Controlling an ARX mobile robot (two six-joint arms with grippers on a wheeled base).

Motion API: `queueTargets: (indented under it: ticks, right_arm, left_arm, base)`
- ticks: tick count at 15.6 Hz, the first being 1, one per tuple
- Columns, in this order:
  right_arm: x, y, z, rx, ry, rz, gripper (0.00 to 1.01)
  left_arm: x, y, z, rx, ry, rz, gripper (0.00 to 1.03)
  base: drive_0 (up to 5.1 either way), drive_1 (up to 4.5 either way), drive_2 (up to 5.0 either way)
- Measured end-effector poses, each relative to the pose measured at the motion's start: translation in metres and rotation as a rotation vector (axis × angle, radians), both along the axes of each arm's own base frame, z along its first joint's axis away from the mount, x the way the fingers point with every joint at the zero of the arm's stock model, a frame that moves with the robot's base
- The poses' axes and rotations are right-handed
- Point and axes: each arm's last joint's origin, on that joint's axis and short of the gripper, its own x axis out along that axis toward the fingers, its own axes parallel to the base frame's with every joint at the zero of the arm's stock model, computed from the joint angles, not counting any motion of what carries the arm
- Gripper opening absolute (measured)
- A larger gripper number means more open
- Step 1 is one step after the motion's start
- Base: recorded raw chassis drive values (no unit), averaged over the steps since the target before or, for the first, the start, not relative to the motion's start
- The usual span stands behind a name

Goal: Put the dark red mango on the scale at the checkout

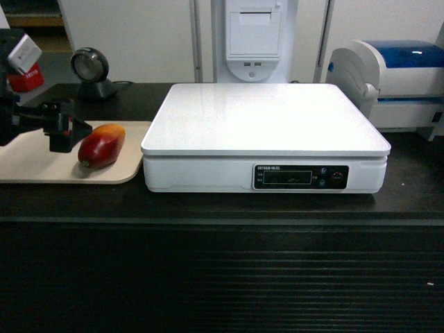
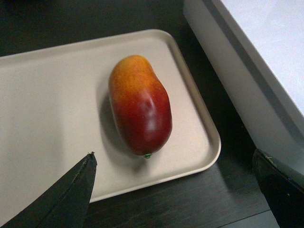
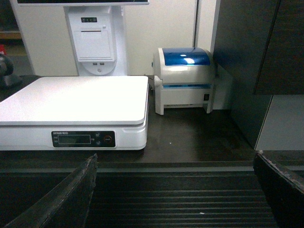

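The dark red mango [image 1: 102, 146] [image 2: 141, 107] lies on its side on a beige tray [image 1: 31, 163] [image 2: 47, 109], its orange-yellow end pointing away. My left gripper [image 1: 78, 132] [image 2: 173, 156] hovers just left of the fruit, open, with nothing between its fingers. The white scale [image 1: 263, 121] [image 2: 266, 61] [image 3: 76, 99] stands right of the tray on the black checkout counter [image 1: 222, 277], its top bare. My right gripper [image 3: 175, 157] is open and empty, held in front of the counter's ribbed panel [image 3: 180, 204]. It does not show in the head view.
A white-and-blue printer [image 1: 395, 76] [image 3: 185, 80] sits right of the scale. A round scanner [image 1: 90, 69] stands behind the tray, and a white receipt unit [image 1: 253, 38] behind the scale. A red-and-white item [image 1: 24, 62] is at the far left.
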Motion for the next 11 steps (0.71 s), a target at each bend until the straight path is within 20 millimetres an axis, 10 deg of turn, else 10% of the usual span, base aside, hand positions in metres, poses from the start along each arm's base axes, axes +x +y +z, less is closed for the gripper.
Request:
queueTargets:
  ticks: [11]
  right_arm:
    - [0.0,0.0,0.0,0.0,0.0,0.0,0.98]
  left_arm:
    - [0.072,0.0,-0.013,0.034,0.126,-0.044,0.98]
  base:
    - [0.0,0.0,0.0]
